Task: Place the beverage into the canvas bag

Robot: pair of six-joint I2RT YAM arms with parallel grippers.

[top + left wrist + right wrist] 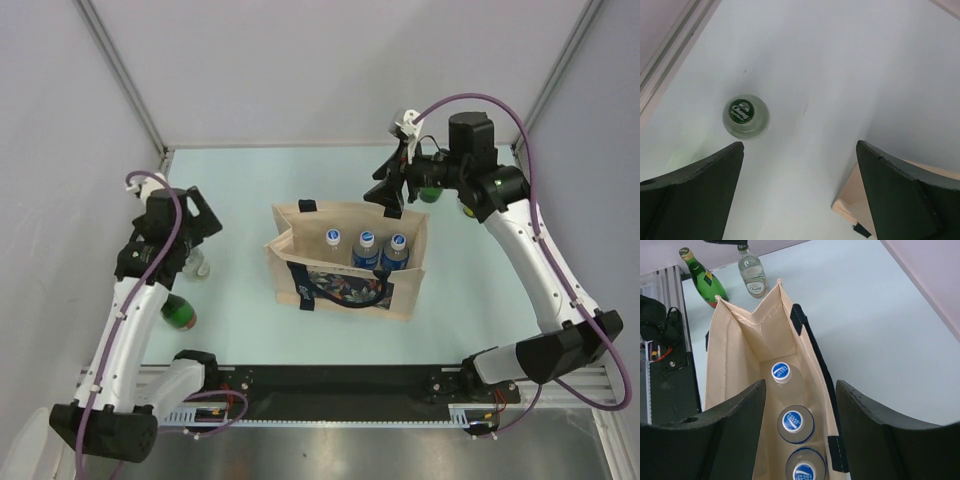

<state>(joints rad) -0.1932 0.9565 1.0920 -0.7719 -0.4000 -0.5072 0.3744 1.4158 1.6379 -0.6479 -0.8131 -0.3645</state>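
The beige canvas bag (345,285) with navy handles stands open mid-table. Three clear bottles with blue caps (366,240) stand in a row inside it, also seen in the right wrist view (793,421). My right gripper (388,192) is open and empty above the bag's far right end (801,382). A clear bottle with a green cap (195,262) stands left of the bag. My left gripper (200,238) is open and empty above it; in the left wrist view (800,144) the bottle (745,116) lies ahead and left of the fingers.
A green bottle (178,312) is by the left arm, near the front edge, and also shows in the right wrist view (702,277). A green object (432,195) is partly hidden behind the right wrist. The bag's corner (860,200) is beside the left gripper's right finger.
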